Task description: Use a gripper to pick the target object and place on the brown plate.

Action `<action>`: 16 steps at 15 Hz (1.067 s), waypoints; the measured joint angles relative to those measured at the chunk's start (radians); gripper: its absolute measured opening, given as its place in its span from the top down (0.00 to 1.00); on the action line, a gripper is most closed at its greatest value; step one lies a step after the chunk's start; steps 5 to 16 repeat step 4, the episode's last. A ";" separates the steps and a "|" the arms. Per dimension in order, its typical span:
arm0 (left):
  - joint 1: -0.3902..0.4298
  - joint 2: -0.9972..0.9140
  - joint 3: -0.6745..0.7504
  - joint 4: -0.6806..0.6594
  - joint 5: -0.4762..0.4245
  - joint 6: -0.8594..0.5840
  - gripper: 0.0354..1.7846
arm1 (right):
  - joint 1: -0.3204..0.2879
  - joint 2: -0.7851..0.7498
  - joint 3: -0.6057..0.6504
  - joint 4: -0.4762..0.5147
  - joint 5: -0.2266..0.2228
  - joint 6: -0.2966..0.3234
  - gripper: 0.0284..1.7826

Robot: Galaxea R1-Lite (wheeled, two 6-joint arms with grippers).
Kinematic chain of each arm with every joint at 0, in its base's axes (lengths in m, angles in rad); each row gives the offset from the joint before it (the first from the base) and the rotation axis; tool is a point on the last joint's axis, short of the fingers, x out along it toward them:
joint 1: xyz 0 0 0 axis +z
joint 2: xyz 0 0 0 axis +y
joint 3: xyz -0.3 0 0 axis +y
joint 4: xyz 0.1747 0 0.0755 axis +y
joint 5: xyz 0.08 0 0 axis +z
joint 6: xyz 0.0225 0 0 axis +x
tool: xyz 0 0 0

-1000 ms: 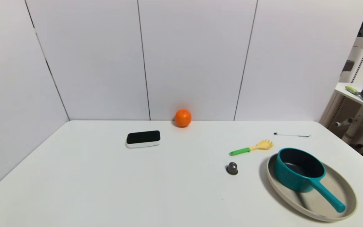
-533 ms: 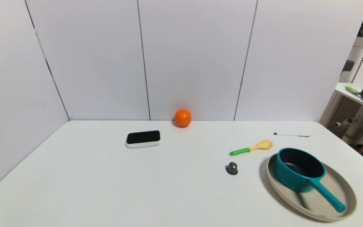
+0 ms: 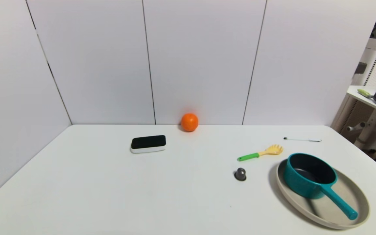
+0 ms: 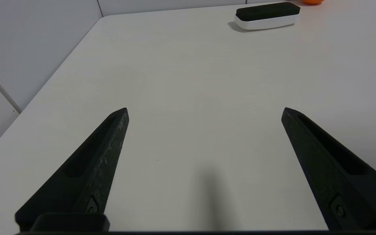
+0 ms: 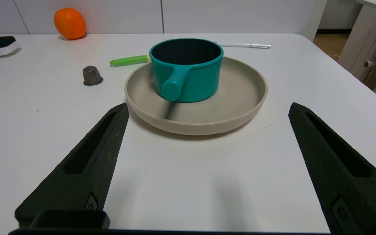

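- The teal saucepan [image 3: 309, 176] sits upright on the brown plate [image 3: 354, 215], toward the plate's far-left part, so the bowl is off-centre on it.
- Its straight handle [image 3: 339, 202] runs from the bowl across the plate toward the near right rim, so the long axis goes diagonally, far-left to near-right, handle end pointing back at the robot's right side.
- Right gripper [image 5: 207, 109] is low over the table just short of the plate's near rim, fingers [image 5: 86, 169] spread wide and holding nothing. The pan is well ahead of the fingertips, not between them, handle end facing the gap.
- Left gripper [image 4: 206, 109] is off over bare table [image 3: 109, 195], well apart from the plate, also wide open and empty.
- Left of the plate: grey capsule [image 3: 240, 174], with the green-handled yellow fork [image 3: 260, 153] just beyond it.
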 joint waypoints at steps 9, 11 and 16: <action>0.000 0.000 0.000 0.000 0.000 0.000 0.06 | 0.000 0.000 0.000 0.000 0.000 0.006 0.05; 0.000 0.000 0.000 0.000 0.000 0.000 0.06 | 0.000 0.000 0.000 0.000 0.000 0.006 0.05; 0.000 0.000 0.000 0.000 0.000 0.000 0.06 | 0.000 0.000 0.000 0.000 0.000 0.006 0.05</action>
